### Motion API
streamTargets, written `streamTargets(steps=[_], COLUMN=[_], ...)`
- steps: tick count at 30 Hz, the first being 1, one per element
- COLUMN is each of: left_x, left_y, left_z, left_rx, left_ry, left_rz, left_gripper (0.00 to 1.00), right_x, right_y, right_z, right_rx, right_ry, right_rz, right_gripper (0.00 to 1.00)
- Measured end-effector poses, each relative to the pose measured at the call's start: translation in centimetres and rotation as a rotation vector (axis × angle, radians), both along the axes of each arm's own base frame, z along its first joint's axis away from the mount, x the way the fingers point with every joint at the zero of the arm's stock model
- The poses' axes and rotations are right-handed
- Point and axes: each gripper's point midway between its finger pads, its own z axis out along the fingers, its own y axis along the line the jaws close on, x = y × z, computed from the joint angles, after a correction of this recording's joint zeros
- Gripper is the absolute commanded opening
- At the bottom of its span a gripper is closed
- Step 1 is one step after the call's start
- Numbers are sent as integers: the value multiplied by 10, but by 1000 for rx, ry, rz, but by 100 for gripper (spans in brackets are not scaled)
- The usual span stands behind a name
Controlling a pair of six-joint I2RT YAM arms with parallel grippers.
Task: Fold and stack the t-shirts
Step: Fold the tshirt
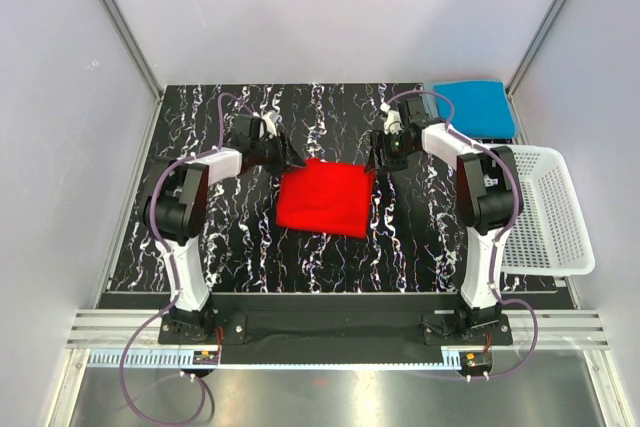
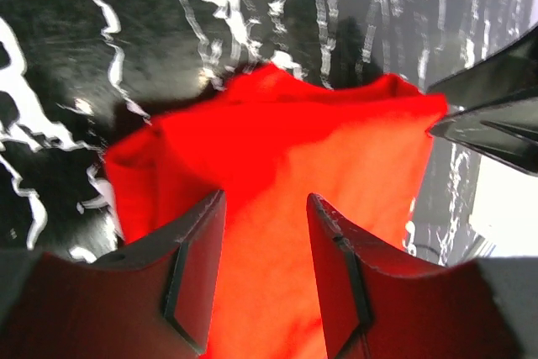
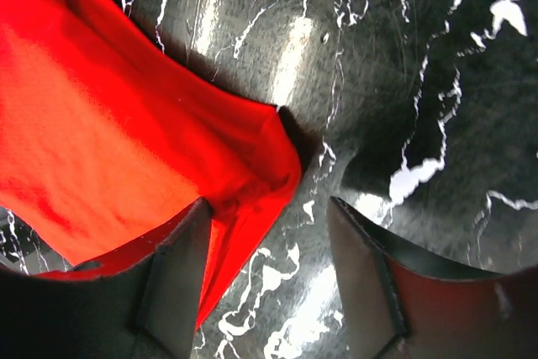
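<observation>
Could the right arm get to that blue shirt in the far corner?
Probably yes: the blue shirt lies uncovered on the arm's own side, just behind the right gripper, whose jaws stand open.

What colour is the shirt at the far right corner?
Bright blue shirt, clearest in the top external view.

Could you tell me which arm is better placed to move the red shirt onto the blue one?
Probably the right: the right gripper, open, sits at the far right corner of the red t-shirt, on the side nearest the blue t-shirt.
</observation>
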Motion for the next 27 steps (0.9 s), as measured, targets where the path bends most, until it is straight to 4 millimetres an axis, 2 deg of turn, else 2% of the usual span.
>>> streamTargets(steps=[2, 4, 9, 19, 22, 25, 26, 27], left_x=[3, 8, 18, 27, 33, 35, 35, 35], left_y=[1, 2, -1, -1, 0, 4, 5, 6], left_z=[-11, -21, -18, -22, -21, -19, -17, -16], left_rx=[-8, -16, -39, -49, -60, -90, -101, -108], left_ry=[22, 43, 24, 30, 46, 67, 79, 92], left_rz=[13, 26, 32, 57, 77, 93, 93, 90], left_gripper=[48, 48, 48, 49, 49, 52, 52, 52], right_x=[2, 5, 11, 22, 24, 24, 24, 24], right_y=[1, 3, 3, 2, 1, 1, 1, 1], right_z=[-4, -7, -16, -22, -22, -22, -21, -21], right_rx=[17, 44, 90, 126, 127, 130, 131, 133], right_ry=[2, 2, 9, 6, 7, 11, 13, 16], right_rz=[4, 11, 4, -30, -46, -54, -56, -61], right_gripper=[49, 42, 22, 4, 5, 21, 32, 36])
